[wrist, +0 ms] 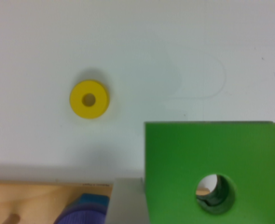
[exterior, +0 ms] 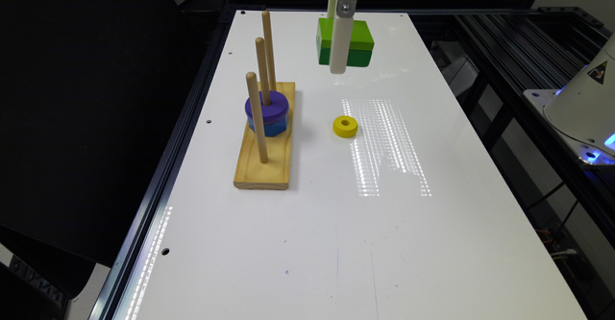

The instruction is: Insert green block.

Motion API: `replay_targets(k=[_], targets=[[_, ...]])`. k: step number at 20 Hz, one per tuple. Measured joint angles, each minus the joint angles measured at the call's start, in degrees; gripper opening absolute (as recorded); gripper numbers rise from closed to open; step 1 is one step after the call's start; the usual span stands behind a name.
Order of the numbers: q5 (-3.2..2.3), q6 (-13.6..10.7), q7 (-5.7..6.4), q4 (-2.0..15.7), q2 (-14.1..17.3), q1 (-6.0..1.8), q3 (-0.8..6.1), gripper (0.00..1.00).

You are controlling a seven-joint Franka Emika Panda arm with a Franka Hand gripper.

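One block (exterior: 353,43), green, hangs clamped in the gripper (exterior: 338,65) above the table (exterior: 298,243), apparently past the pegs (exterior: 263,72): carry in hand; next, its hole must line up over one.

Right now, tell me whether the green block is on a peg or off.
Off. The green block hangs above the white table, clamped in the tool, apart from the three pegs on the wooden base.
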Motion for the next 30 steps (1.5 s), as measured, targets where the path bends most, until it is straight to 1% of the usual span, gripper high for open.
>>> replay_targets(k=[6,10,11,14,16,18,20,22,23,25,26,28,29,30], targets=[[-0.17,0.0,0.00,1.46,1.3,-0.13,-0.01,0.00],[-0.47,0.0,0.00,3.04,2.6,-0.28,-0.05,0.00],[-0.65,0.0,0.00,3.63,3.1,-0.31,-0.09,0.00],[-1.41,0.0,0.00,5.72,5.0,-0.60,-0.15,0.00],[-2.22,0.0,0.01,7.78,6.9,-0.91,-0.27,0.00],[-3.17,-0.3,0.01,10.57,9.2,-1.19,-0.49,0.00],[-3.90,-0.9,0.02,13.28,11.7,-1.33,-0.52,0.00],[-4.43,-1.4,0.08,15.04,13.1,-1.34,-0.53,0.00],[-4.57,-1.6,0.10,15.56,13.5,-1.34,-0.53,0.00],[-4.64,-1.7,0.14,15.96,13.8,-1.32,-0.48,0.00],[-4.64,-1.7,0.39,15.97,13.8,-1.23,-0.32,0.00],[-4.84,-1.7,1.40,15.97,13.8,-0.84,0.14,0.00],[-4.98,-1.7,1.87,15.97,13.8,-0.66,0.24,0.00],[-5.02,-1.7,2.00,15.98,13.8,-0.59,0.30,0.00]])
